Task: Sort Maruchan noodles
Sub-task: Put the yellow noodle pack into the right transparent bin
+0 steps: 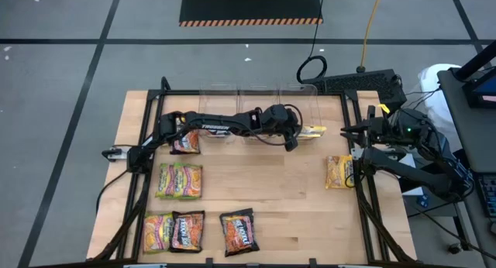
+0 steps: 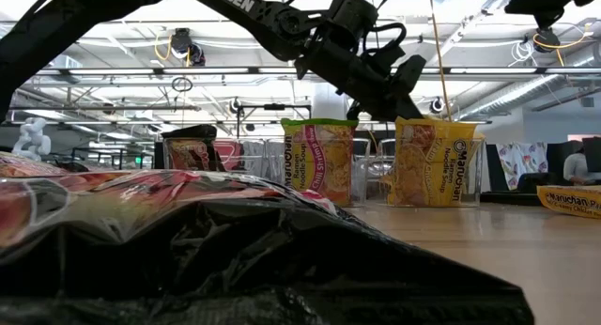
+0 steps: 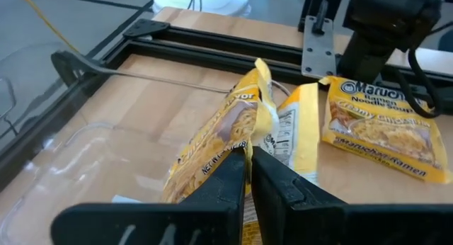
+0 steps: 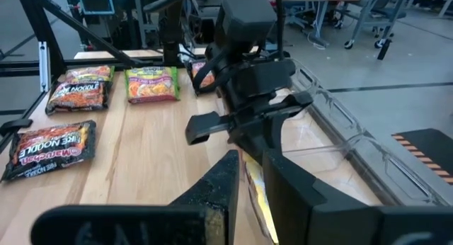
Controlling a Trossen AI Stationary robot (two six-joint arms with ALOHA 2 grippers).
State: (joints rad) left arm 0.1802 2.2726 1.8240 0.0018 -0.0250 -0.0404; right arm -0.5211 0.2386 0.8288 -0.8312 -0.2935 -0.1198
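Observation:
My left gripper [image 1: 293, 140] [image 3: 249, 167] reaches across the table to the rightmost clear bin [image 1: 304, 105] and is shut on a yellow Maruchan packet [image 1: 314, 131] [image 2: 434, 162]. In the low view that packet stands upright in the bin, beside a lime-green packet [image 2: 319, 161] in the middle bin and a black one [image 2: 192, 147] in the left bin. A second yellow packet [image 1: 339, 172] [image 3: 382, 132] lies flat near the right edge. My right gripper [image 1: 346, 132] [image 4: 253, 174] waits at the right edge, facing the left gripper, with its fingers all but together on nothing. My left gripper pinches the yellow packet's upper edge [image 3: 237, 142] between its two fingers, coming from above on a slant toward the table's right. The packet hangs upright below the fingers [image 2: 399, 95]. Its lower edge [image 2: 432, 203] is down at the bin's floor.
Several packets lie flat on the left half of the table: lime-green ones [image 1: 180, 180] [image 1: 159, 231], black ones [image 1: 187, 231] [image 1: 239, 231], and one [image 1: 184, 142] under the left arm. Three clear bins line the far side. Bare wood [image 1: 279, 190] spans the middle.

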